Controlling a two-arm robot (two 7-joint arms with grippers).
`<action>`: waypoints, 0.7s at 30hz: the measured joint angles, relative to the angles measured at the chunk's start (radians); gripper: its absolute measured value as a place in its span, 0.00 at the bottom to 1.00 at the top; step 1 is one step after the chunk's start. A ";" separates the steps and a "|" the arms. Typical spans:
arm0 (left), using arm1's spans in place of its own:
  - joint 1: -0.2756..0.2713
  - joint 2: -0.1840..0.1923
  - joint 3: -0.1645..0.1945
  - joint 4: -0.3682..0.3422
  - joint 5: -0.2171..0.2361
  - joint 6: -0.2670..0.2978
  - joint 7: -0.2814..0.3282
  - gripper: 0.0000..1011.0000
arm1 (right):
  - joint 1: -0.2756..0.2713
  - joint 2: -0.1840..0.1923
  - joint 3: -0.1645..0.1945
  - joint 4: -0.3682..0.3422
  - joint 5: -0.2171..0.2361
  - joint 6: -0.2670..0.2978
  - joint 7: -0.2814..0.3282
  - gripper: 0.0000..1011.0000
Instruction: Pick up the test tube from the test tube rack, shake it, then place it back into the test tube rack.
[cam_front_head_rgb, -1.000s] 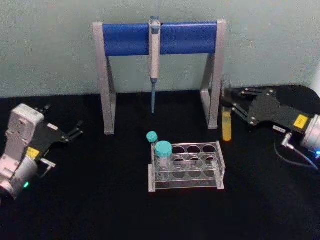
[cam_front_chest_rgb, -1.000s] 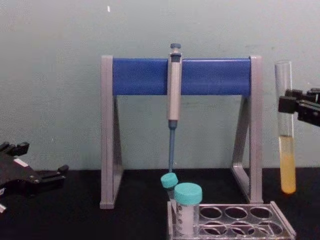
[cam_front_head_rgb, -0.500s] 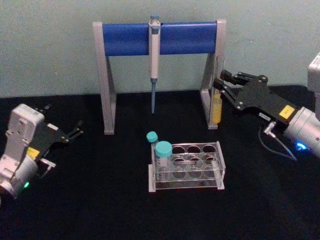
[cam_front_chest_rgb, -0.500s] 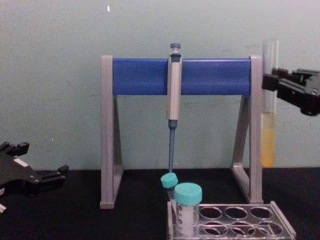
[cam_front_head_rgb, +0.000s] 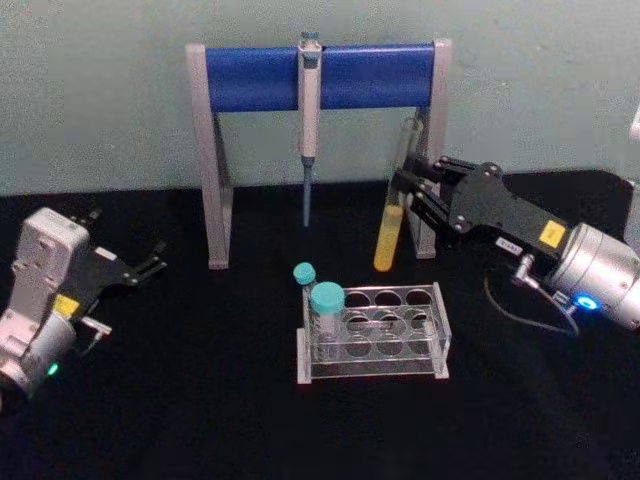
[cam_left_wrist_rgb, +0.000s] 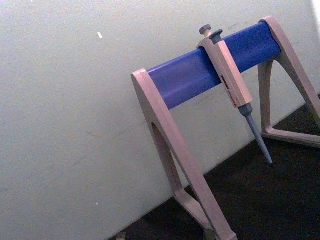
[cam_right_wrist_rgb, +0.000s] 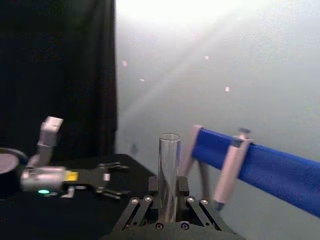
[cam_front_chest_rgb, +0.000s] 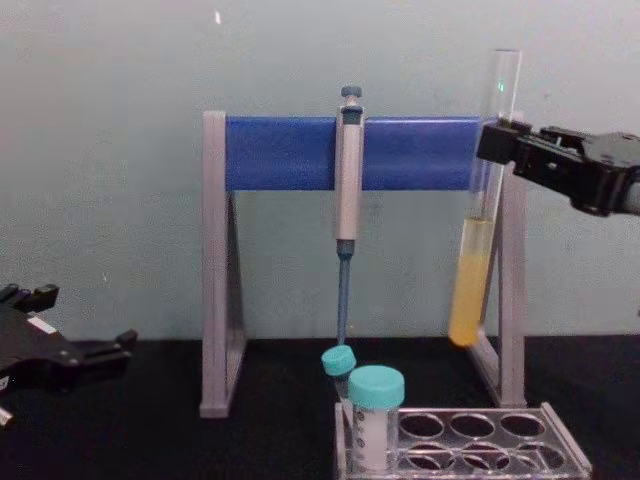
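The test tube (cam_front_head_rgb: 393, 205) hangs tilted in the air above and behind the test tube rack (cam_front_head_rgb: 375, 312), yellow liquid in its lower part. My right gripper (cam_front_head_rgb: 404, 188) is shut on its upper part, reaching in from the right. In the chest view the test tube (cam_front_chest_rgb: 478, 215) crosses the stand's right leg, held by the right gripper (cam_front_chest_rgb: 496, 140), with the rack (cam_front_chest_rgb: 555, 430) low at the front. The right wrist view shows the tube's open top (cam_right_wrist_rgb: 169, 165) rising between the fingers. My left gripper (cam_front_head_rgb: 150, 262) rests open at the far left of the table.
A grey-and-blue pipette stand (cam_front_head_rgb: 320, 78) with a hanging pipette (cam_front_head_rgb: 308, 110) stands right behind the tube. Two teal-capped tubes (cam_front_head_rgb: 326, 300) sit at the rack's left end. The black table (cam_front_head_rgb: 200, 380) lies bare on both sides of the rack.
The right gripper has carried the test tube leftward, from beside the stand's right leg to in front of it. The tube now tilts with its bottom swung left. The left arm has not moved.
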 joint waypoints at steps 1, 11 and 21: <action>0.000 0.000 0.000 0.000 0.000 0.000 0.000 0.99 | 0.000 0.004 -0.002 0.001 0.012 0.001 0.013 0.22; 0.000 0.000 0.000 0.000 0.000 0.000 0.000 0.99 | -0.006 0.074 -0.007 0.016 0.082 -0.024 0.123 0.22; 0.000 0.000 0.000 0.000 0.000 0.000 0.000 0.99 | -0.006 0.093 -0.015 0.036 0.077 -0.059 0.108 0.22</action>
